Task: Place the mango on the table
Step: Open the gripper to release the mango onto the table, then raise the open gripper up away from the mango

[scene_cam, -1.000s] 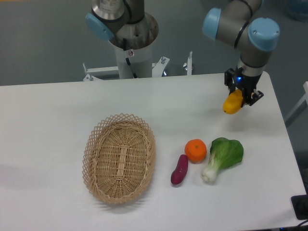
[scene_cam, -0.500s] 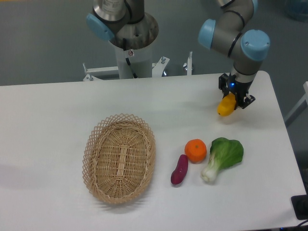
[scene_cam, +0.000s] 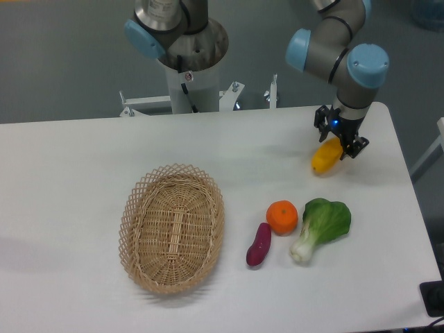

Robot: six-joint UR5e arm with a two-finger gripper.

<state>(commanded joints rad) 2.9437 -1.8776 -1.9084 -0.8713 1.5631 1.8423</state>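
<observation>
One mango [scene_cam: 326, 157] lies on the table [scene_cam: 83, 166] near its far right corner, tilted with its upper end toward the gripper [scene_cam: 340, 139]. It looks to rest on the white surface, its lower end pointing toward the middle of the worktop.

There is one of each thing here: one mango, one orange [scene_cam: 282, 216], one sweet potato [scene_cam: 259, 244], one bok choy [scene_cam: 322, 226] and one wicker basket [scene_cam: 173, 227]. The orange, the sweet potato and the bok choy form a cluster toward the near right of the worktop, the orange touching or just beside the sweet potato's upper end and the bok choy just right of it. The basket sits left of them, nearer the middle.

Against half a second ago, the mango lies lower and flatter, more stretched out along the table, while the gripper sits at nearly the same spot. A second ago both were further right and higher, with the fruit hanging from the fingers.

The gripper's dark fingers now straddle the mango's upper end; they have parted and let go of it.
</observation>
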